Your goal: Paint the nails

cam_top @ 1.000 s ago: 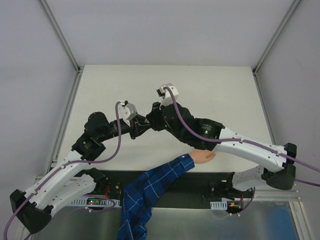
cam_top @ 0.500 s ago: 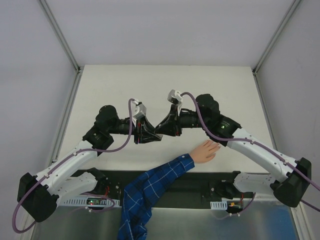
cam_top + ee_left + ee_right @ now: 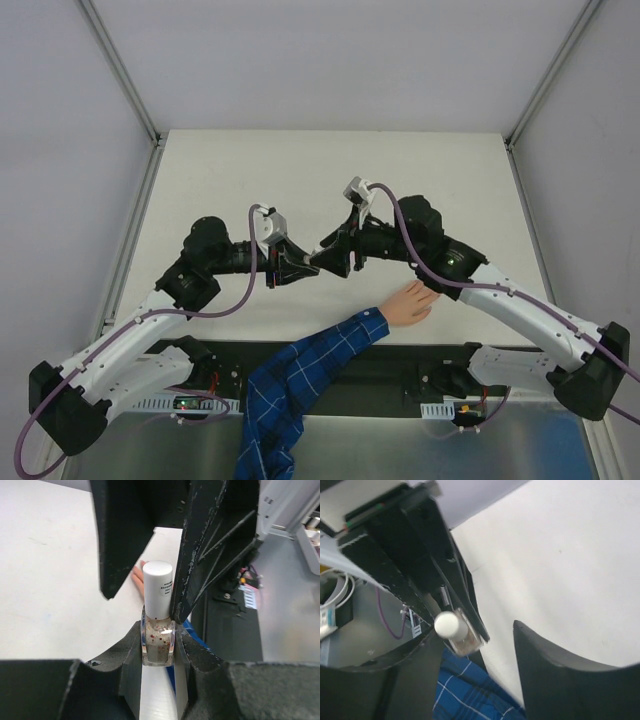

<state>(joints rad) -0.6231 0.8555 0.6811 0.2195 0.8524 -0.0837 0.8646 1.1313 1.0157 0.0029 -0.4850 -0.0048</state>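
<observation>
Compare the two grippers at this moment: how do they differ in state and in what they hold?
The left gripper is shut on the nail polish bottle, clamping its clear glass body; the right gripper stands open and holds nothing. The left gripper's fingers press the glass, while the right gripper's fingers straddle the bottle's white cap without clamping it. Both meet tip to tip above the table, beyond the mannequin hand.

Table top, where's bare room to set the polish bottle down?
The table is bare along its far edge and in both far corners. It is crowded mid-table, where the left claw, shut on the polish bottle, meets the right claw, and near the hand.
</observation>
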